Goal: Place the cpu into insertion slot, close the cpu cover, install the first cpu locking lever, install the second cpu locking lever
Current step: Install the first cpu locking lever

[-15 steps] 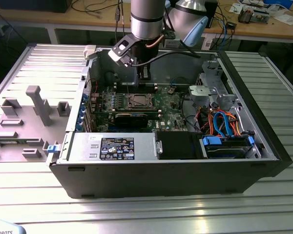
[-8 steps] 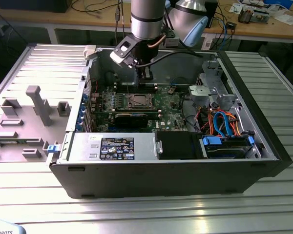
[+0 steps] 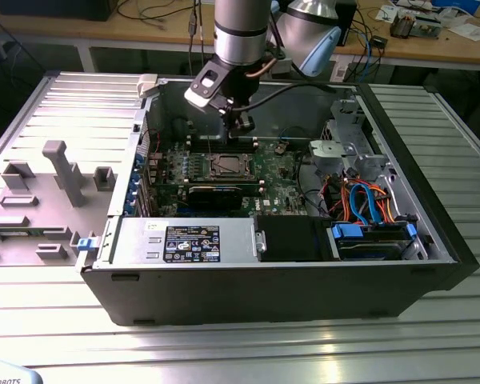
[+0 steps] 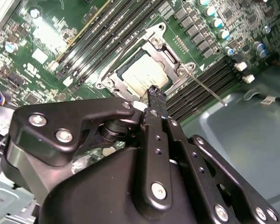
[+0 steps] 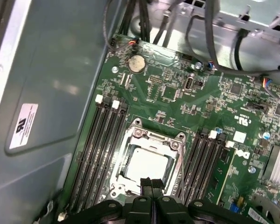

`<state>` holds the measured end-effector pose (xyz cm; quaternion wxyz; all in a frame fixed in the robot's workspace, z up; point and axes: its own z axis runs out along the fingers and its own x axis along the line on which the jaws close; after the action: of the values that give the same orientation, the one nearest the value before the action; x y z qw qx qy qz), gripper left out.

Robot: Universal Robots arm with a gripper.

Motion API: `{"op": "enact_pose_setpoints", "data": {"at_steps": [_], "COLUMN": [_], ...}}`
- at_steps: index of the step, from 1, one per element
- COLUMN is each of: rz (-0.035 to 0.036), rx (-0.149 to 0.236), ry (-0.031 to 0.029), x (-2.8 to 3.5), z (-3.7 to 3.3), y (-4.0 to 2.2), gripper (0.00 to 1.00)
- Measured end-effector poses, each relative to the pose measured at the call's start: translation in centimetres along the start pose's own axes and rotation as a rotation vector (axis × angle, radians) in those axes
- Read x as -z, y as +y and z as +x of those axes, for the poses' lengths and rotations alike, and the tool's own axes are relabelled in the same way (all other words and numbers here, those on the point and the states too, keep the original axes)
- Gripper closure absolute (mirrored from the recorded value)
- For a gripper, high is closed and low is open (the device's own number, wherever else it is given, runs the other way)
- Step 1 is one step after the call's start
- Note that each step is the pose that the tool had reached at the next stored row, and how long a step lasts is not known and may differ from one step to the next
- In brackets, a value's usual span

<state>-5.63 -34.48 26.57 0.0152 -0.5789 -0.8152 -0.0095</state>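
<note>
The gripper, fingers pressed together and empty, is held just above the cpu, which is framed by the lowered cpu cover

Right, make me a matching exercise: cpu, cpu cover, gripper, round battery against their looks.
1 cpu
2 cpu cover
3 gripper
4 round battery

A black, shut, above the cpu's edge
B silver disc on the green board
C silver frame lying flat around the cpu
D pale grey square inside the frame's window

Pairs: 1-D, 2-C, 3-A, 4-B
</note>
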Motion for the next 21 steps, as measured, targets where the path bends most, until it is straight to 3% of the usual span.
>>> {"op": "enact_pose_setpoints", "data": {"at_steps": [11,15,21], "rz": [0.0044,0.0068,0.0088], "rx": [0.123,0.192,0.245], "ry": [-0.0002,-0.0004,-0.0005], "x": [0.00,0.00,0.00], "z": [-0.04,-0.09,-0.13], "y": [-0.01,-0.03,-0.05], "gripper": [0.89,0.89,0.89]}}
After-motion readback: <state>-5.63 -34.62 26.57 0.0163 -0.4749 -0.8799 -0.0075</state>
